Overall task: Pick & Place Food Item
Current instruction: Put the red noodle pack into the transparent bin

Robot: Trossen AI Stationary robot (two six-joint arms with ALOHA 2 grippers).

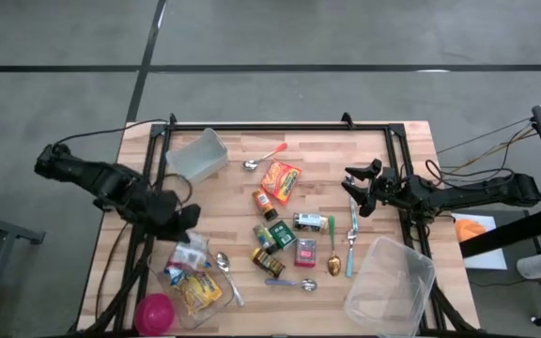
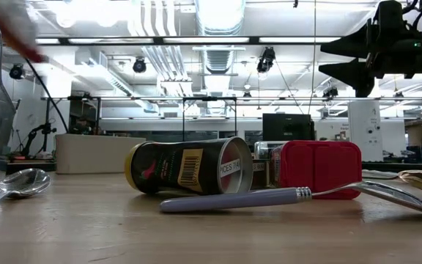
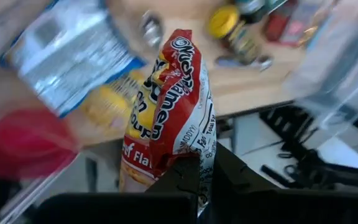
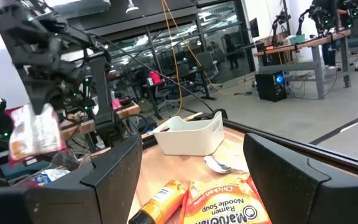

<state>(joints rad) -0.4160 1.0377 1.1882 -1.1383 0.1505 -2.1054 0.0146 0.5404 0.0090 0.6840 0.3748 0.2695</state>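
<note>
Left wrist view: ramen packet [image 3: 166,118] pinched at its edge between closed left hand [image 3: 199,186] fingers.

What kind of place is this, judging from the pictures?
Probably a robotics lab or workshop: a wooden table on grey concrete, exposed ceiling ducts, and desks with computers behind.

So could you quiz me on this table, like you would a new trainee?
1. True or false: the left claw is shut on a ramen packet.
2. Is the right claw open or shut?
3. The red ramen packet on the table lies nearest: A) white bin B) pink lid C) red-handled spoon.

Key: 1 true; 2 open; 3 C.
</note>
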